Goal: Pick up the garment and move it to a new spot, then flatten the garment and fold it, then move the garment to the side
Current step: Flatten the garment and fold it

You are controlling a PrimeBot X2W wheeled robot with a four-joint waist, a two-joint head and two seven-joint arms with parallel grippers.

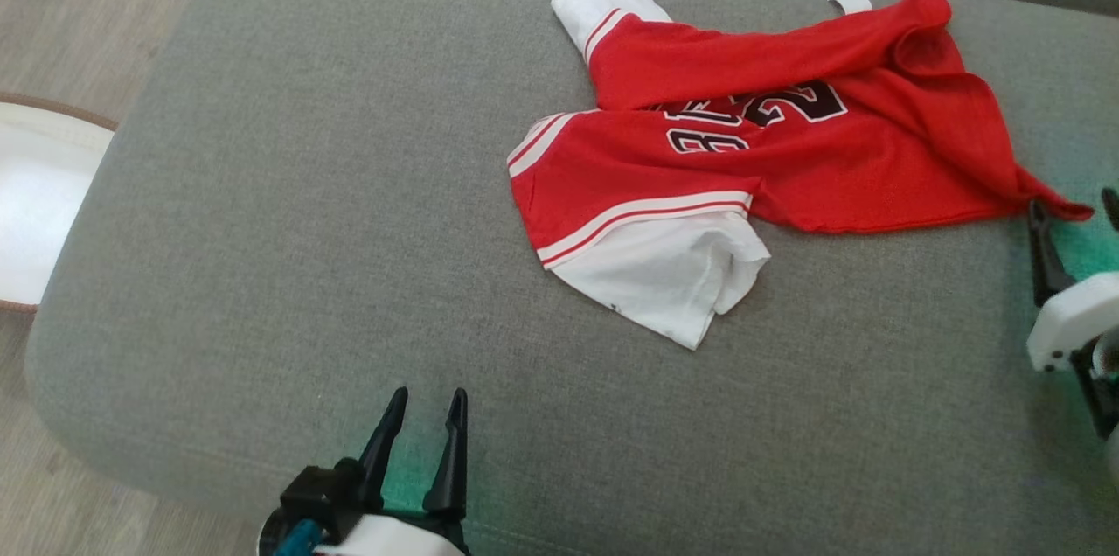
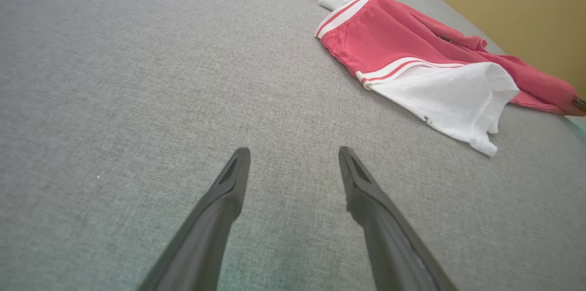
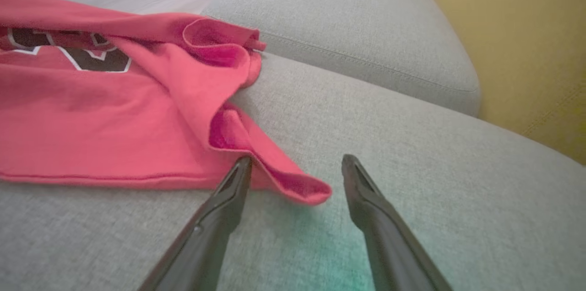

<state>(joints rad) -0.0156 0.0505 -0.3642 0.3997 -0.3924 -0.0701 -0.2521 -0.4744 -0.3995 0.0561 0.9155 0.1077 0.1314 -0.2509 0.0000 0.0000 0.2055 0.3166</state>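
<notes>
The red-and-white garment (image 1: 743,163) lies crumpled on the grey cushion (image 1: 306,232), toward its far right side. The left gripper (image 1: 428,399) is well apart from it, fingers spread wide and holding nothing. The right gripper (image 1: 1073,205) is also spread wide, with the garment's red corner lying loose between its fingers

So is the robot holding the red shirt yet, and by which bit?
No, nothing is held. The right hand is open, with a pointed corner of the shirt lying between its fingers, not pinched. The left hand is open over bare cushion.
</notes>
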